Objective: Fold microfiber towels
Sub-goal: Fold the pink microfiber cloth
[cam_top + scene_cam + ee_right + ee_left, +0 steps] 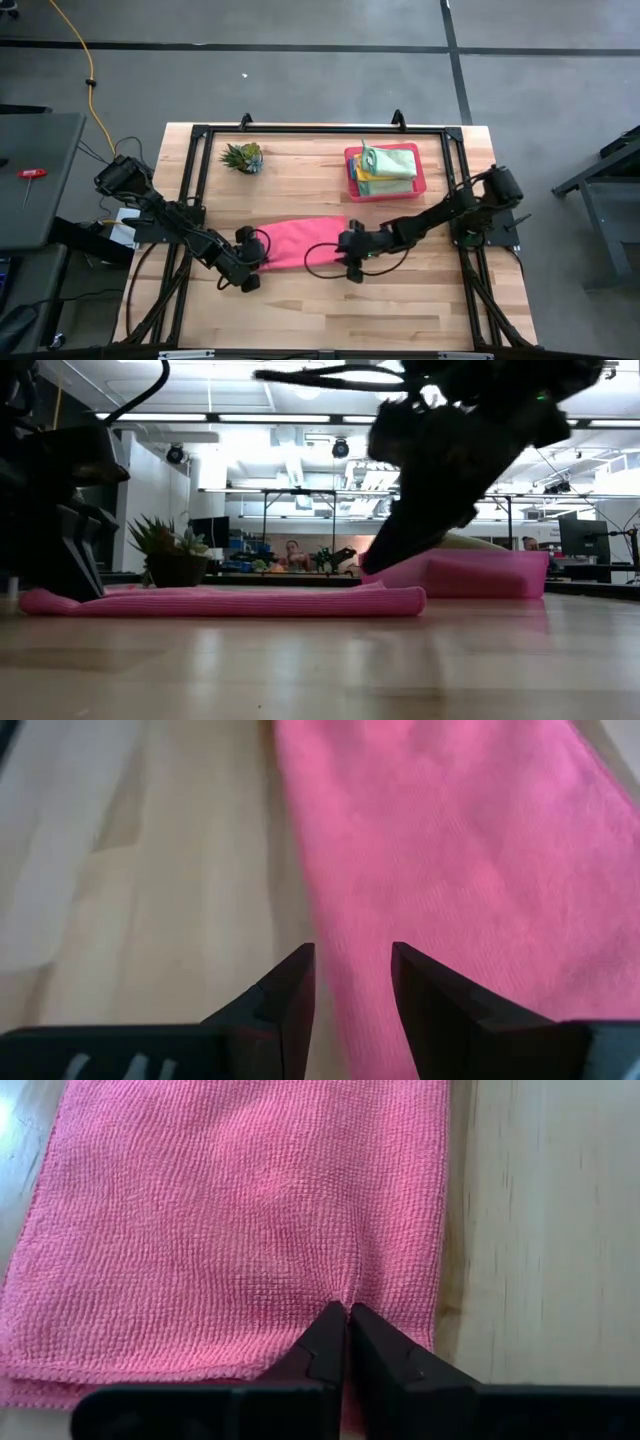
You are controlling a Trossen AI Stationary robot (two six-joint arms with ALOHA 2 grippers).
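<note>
A pink microfiber towel point(305, 245) lies folded into a long strip on the wooden table, flat along its whole length point(230, 600). My left gripper point(258, 262) is shut on its left end point(345, 1312). My right gripper point(338, 258) hovers open at the towel's right end. In the right wrist view its fingers point(352, 965) stand on either side of the towel's near long edge point(322, 945). Folded light green, yellow and teal towels point(385, 165) rest in a pink tray point(418, 185) at the back right. My left gripper pinches a small pucker of the towel's top surface point(352, 1285) between its two fingertips, close to the left end and the near long edge. The fingers slant down from the table's left. The towel stays flat on the table; how many layers are caught I cannot tell. My right gripper: whether its fingertips touch the towel I cannot tell.
A small spiky green plant point(243, 157) stands at the back left. A black frame point(320, 130) runs around the table's far part. Bare wood point(330, 310) lies between the towel and the near edge.
</note>
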